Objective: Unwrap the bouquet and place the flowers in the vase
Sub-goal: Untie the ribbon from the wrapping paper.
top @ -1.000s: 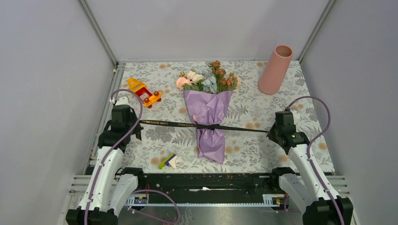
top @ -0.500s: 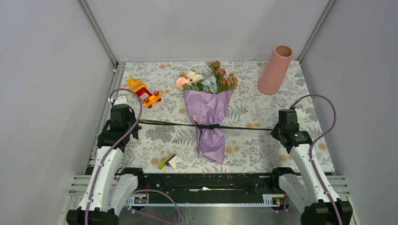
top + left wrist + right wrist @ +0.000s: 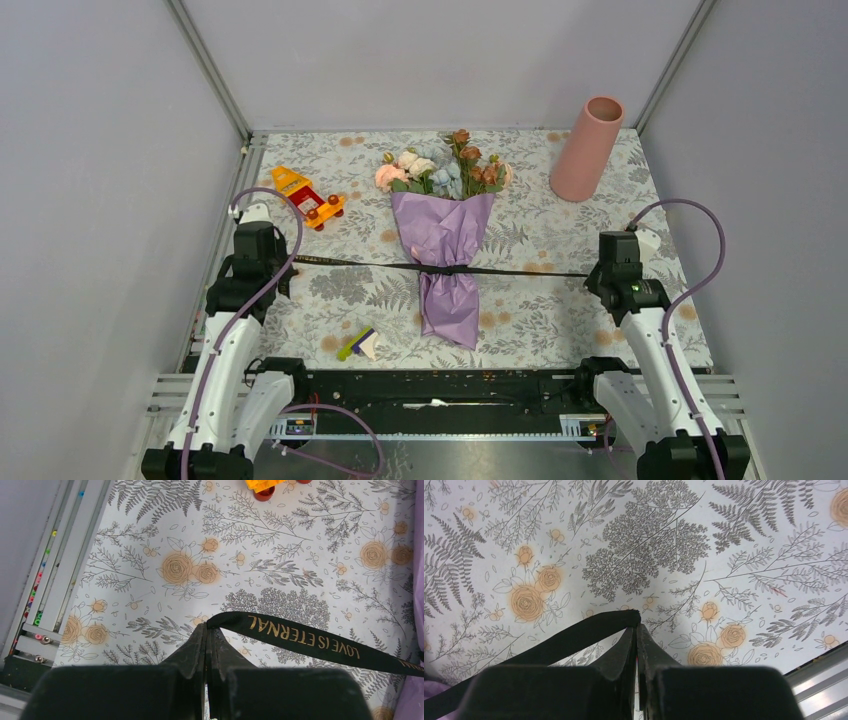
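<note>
The bouquet (image 3: 443,250) wrapped in crinkled purple paper is lying flat in the middle of the floral-printed bench (image 3: 540,325). Its peach, cream, pale blue and rust-brown flowers (image 3: 440,170) are pointing toward the far wall. The black ribbon (image 3: 520,271) with gold lettering is being stretched almost straight across the bouquet's waist, where a small knot can be made out, so the untying is judged to be under way and not yet finished. For this step to be done well, the two ends are best drawn apart evenly and low along the bench, so that the knot is loosened without the bouquet being dragged sideways or lifted. The left fingers (image 3: 206,640) are being pressed shut on the ribbon's left end, and the right fingers (image 3: 630,640) are being pressed shut on its right end. Both arms are being held low over the bench near its opposite side edges, wrists turned inward toward the bouquet. The tall matte salmon-pink vase (image 3: 587,150) is standing upright at the far right corner, well apart from the bouquet, and an orange and yellow toy car (image 3: 307,197) is lying left of the flowers.
</note>
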Controlling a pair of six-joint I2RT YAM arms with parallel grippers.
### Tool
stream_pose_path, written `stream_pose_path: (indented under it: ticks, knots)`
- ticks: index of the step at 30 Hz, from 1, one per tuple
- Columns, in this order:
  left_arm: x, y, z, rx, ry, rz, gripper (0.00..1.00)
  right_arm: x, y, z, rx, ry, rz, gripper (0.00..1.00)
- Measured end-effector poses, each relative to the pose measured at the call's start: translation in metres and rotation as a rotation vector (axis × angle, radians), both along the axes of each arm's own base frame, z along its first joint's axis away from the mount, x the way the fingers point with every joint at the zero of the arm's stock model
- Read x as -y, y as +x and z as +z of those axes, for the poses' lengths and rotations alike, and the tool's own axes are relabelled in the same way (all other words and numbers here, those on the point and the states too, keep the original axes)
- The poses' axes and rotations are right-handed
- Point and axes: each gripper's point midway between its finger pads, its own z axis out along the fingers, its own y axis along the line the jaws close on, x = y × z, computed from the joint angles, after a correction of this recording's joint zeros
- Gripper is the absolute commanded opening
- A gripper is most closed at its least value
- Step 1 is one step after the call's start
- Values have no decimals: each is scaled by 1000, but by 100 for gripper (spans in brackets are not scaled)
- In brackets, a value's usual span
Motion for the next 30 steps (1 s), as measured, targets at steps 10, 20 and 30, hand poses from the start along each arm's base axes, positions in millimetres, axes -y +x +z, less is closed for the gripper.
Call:
stream_pose_path:
  ticks: [10, 20, 30]
  knots:
    - [-6, -1, 2, -1, 29, 15, 0, 12, -1, 12, 14, -49, -25, 0]
    - [-19, -2, 14, 30, 74, 68, 0, 24, -3, 19, 22, -69, -69, 0]
    - [-26, -3, 19, 42, 98, 97, 0, 34, -6, 27, 28, -99, -110, 0]
